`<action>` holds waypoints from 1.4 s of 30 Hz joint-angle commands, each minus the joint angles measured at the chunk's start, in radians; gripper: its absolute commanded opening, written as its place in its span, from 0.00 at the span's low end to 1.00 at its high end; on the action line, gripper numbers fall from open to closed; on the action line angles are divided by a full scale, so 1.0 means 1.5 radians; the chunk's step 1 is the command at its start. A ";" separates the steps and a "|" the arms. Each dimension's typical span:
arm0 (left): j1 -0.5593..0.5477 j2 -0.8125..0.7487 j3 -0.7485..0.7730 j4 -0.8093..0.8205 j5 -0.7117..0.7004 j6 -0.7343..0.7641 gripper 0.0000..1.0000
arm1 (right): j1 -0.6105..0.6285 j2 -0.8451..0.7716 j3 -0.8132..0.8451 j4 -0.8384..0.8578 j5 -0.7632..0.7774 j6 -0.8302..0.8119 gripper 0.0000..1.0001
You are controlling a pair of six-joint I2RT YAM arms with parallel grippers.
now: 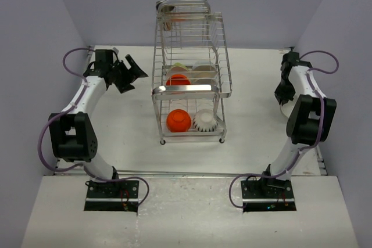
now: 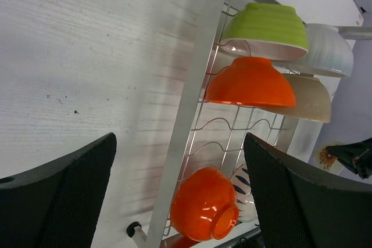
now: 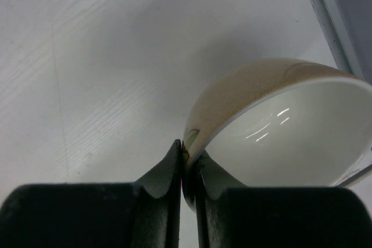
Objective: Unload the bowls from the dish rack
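Right tool (image 3: 189, 164) clenched on the thin rim of a glossy cream bowl (image 3: 256, 91), near the matte white counter's (image 3: 87, 56) right edge. Left tool (image 1: 127, 74) released, fingers spread, beside the chrome wire dish rack (image 1: 182, 89). A glossy orange bowl (image 1: 178, 120) and a ribbed white bowl (image 1: 206, 121) sit on its lower tier.

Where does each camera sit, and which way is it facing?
Top external: high behind the robot, looking down on both arms and the dish rack.
Left wrist: faces the rack's side; open left gripper frames it.
Right wrist: faces the table; right gripper pinches a cream bowl.
Shared: top and left wrist show the lower orange bowl.
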 commanded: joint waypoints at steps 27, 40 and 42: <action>-0.095 -0.027 -0.117 0.250 0.068 -0.370 0.86 | -0.003 0.127 0.056 0.022 -0.013 -0.043 0.11; -0.159 -0.058 -0.236 0.552 0.006 -0.643 0.87 | 0.000 0.073 0.027 0.056 -0.029 -0.035 0.46; -0.170 -0.058 -0.239 0.561 -0.029 -0.673 0.86 | 0.004 0.047 0.029 0.054 -0.028 -0.033 0.48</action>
